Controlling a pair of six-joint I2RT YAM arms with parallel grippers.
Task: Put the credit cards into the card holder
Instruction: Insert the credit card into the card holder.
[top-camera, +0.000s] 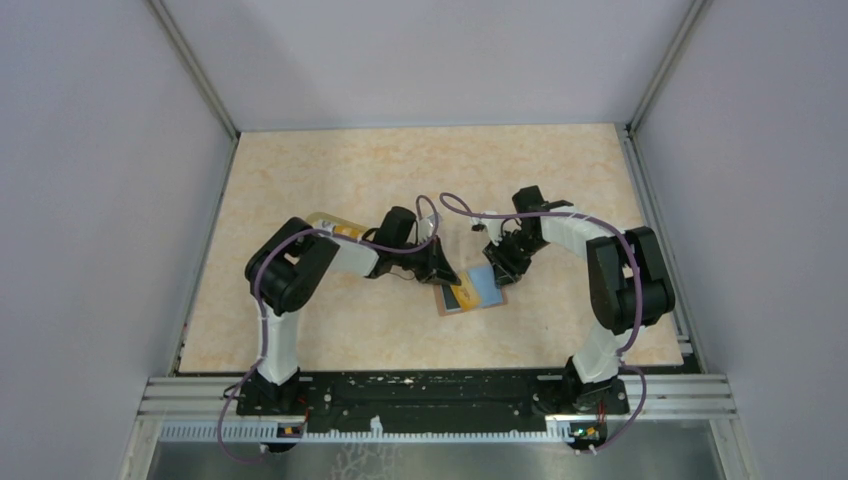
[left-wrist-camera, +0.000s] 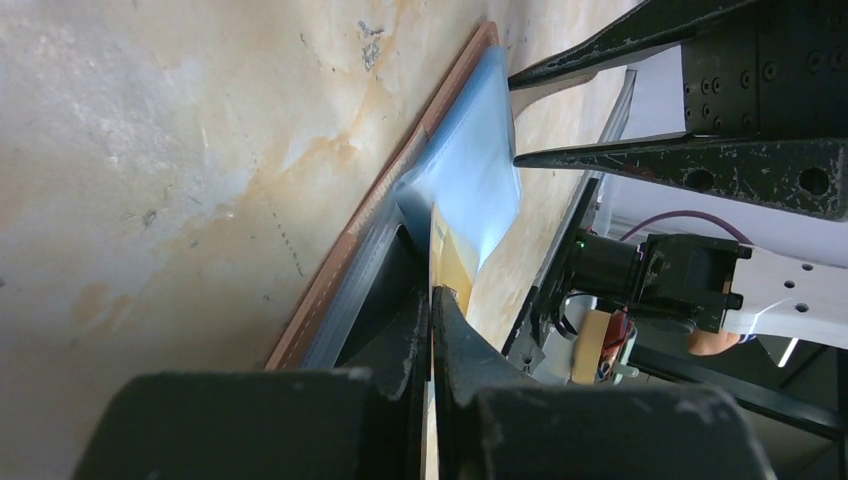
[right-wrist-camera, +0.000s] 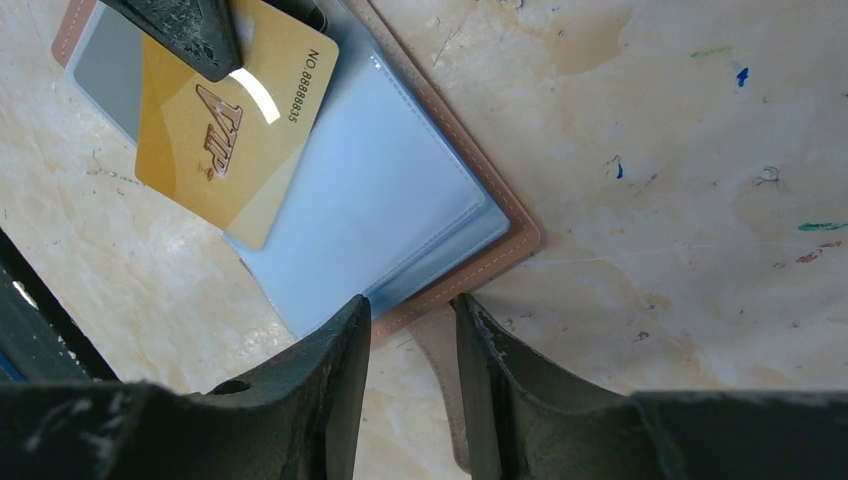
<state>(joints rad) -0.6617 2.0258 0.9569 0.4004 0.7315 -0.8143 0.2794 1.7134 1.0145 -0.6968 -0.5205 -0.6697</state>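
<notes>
I had my left gripper (left-wrist-camera: 432, 298) pinched on the gold plastic VIP card (right-wrist-camera: 215, 150) over the open brown, blue-lined leather card holder (right-wrist-camera: 400, 200), its edge just off my right gripper's (right-wrist-camera: 412, 305) parted fingertips.

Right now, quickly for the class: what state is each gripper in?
Left gripper: closed on the gold card.
Right gripper: jaws straddle the card holder tab; not gripping it.

The card holder (right-wrist-camera: 392, 195) has a matt, leather-like brown rim with stitching and a smooth, faintly shiny blue plastic lining. At upper left, the gold card (right-wrist-camera: 225, 150) is glossy plastic, catching glare. The table (right-wrist-camera: 650, 150) looks matt, marbled, scuffed and paint-flecked.
</notes>
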